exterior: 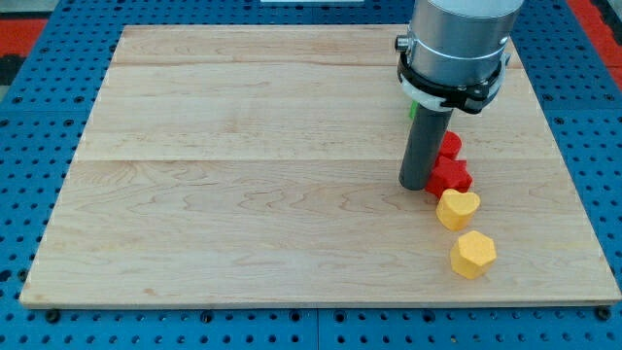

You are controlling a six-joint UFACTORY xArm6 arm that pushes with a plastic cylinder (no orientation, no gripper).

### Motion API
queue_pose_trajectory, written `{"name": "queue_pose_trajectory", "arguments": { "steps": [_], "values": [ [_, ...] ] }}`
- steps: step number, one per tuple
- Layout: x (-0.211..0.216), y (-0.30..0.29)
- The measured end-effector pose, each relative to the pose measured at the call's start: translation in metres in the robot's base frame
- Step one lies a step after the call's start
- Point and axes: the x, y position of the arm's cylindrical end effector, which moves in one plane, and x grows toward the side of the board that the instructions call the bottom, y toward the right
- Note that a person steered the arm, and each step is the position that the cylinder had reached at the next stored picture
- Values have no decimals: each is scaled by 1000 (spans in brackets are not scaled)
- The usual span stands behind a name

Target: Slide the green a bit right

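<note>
The arm carries no pincer, only a rod whose tip (415, 185) rests on the wooden surface (243, 194), touching the red block (450, 173). The green block (410, 109) is almost hidden behind the arm. Judging from this, the rightward slide remains undone.

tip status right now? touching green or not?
My tip: no gripper, holds nothing; at the view's left of the red block. The green block is mostly hidden behind the arm; contact cannot be told.
</note>
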Motion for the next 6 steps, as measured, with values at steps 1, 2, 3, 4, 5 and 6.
{"name": "queue_pose_trajectory", "arguments": {
  "steps": [1,2,3,4,5,6],
  "values": [
    [-13,-6],
    [-44,-16],
    [-57,-16],
    [-63,-15],
    [-63,-15],
    [-60,-13]
  ]
}}
